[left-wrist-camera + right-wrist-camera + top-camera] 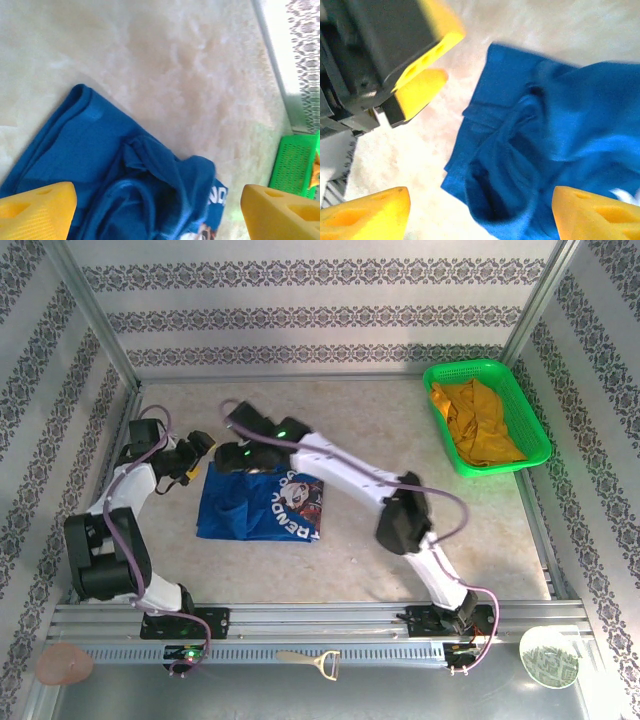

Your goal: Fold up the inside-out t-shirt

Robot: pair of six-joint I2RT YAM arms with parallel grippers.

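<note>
Two yellow-fingered grippers, left gripper [157, 207] and right gripper [480, 210], both with jaws spread, hang above one crumpled royal-blue cloth t-shirt [262, 506]; one green plastic basket [465, 366] holds one mustard-yellow garment [480, 426].

Bare table [345, 555] right of t-shirt [240, 512]

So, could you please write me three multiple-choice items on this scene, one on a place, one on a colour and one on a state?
1. Where does the mustard-yellow garment lie? A. in the green basket B. on a hanger C. in a drawer
2. What colour are the fingers of the right gripper? A. red B. yellow C. white
3. How do that gripper's jaws stand over the blue t-shirt? A. shut on cloth B. shut, empty C. open
Key: A, it lies inside the basket; B, both show yellow; C, they stand wide apart, gripping nothing.
</note>
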